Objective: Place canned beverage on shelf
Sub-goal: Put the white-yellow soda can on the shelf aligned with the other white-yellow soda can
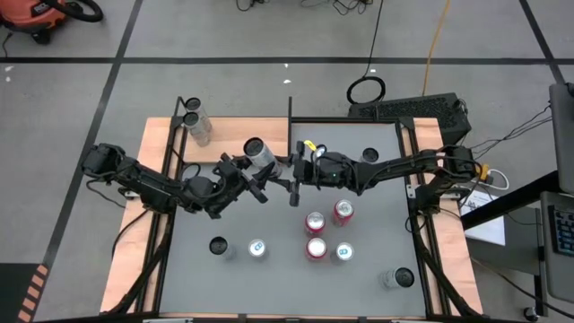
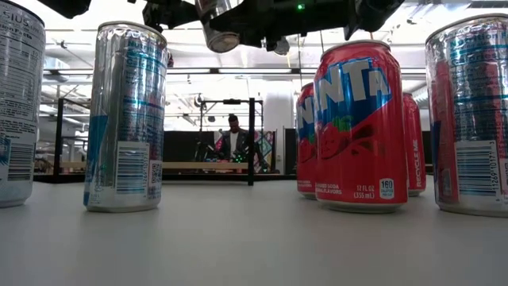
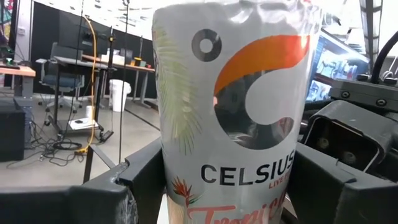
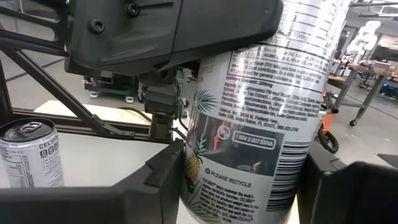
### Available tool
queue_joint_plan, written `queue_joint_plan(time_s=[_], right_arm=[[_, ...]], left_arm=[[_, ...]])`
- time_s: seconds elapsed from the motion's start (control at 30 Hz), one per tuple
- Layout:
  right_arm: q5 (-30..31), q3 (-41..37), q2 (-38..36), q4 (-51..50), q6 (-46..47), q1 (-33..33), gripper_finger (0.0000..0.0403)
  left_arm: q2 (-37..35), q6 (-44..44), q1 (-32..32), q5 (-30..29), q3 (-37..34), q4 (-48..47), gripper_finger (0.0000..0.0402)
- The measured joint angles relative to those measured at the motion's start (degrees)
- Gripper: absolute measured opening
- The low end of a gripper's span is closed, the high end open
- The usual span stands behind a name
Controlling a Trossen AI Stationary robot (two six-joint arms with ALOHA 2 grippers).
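Silver-white aluminium Celsius can held aloft, centre of high view, near wood-grain shelf. Left end effector clamps it mid-body; right end effector straddles it, grip unclear. Likely light, smooth, dentable: grip mid-wall gently.

Bright overhead light, backlit low view w/ glare, close cans soft

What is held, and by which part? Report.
Left gripper holds the Celsius can by its side wall, off the table; right gripper is around it too, grip unclear.
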Motion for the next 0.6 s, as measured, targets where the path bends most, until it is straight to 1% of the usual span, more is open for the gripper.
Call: queue_joint_plan(time_s=[0.13, 0.3, 0.43, 0.6], right_arm=[[-0.13, 0.0, 0.0, 0.01, 0.35, 0.02, 0.0166], [-0.91, 0.0, -0.33, -0.36, 0.25, 0.07, 0.0164], [-1.59, 0.0, -0.66, 0.01, -0.06, 0.04, 0.0164], [-5.59, 0.0, -0.66, -0.3, 1.6, -0.72, 0.0164]], left_arm=[[0.0, 1.1, -0.26, -0.15, 0.0, -0.04, 0.0273], [-0.09, 2.97, -1.37, 0.43, 0.02, 0.36, 0.03], [-0.13, 6.66, -2.16, 0.35, 0.04, 2.32, 0.0316], [-0.15, 7.43, -2.14, -0.21, 0.04, 2.89, 0.0319]])
